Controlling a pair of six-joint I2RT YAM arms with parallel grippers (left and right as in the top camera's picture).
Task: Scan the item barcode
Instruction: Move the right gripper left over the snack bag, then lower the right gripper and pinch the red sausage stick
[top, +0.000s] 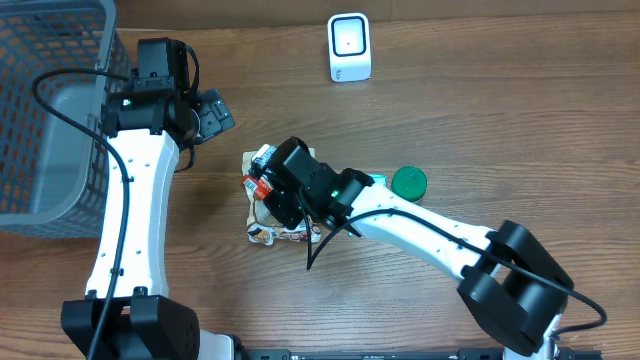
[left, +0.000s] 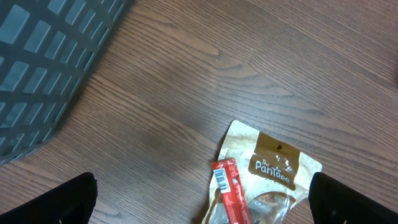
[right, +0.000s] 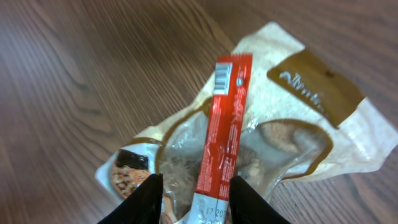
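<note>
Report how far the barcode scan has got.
Done: the right hand is over the red stick packet, fingers either side of it. In hand: the grasp; the packet lies on the snack pouch, not lifted. Left: carry it to the white scanner and show its barcode. The left hand hangs open.

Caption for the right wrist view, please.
Right gripper straddles a red stick packet lying on a beige snack pouch, barcode up.

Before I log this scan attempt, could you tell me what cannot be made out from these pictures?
Right wrist: the barcode on the red stick is too small to read; the bottom edge cuts off its lower end and most of the right gripper.
Overhead: that gripper covers most of the stick and pouch.
Left wrist: the bottom edge crops the pouch.
</note>
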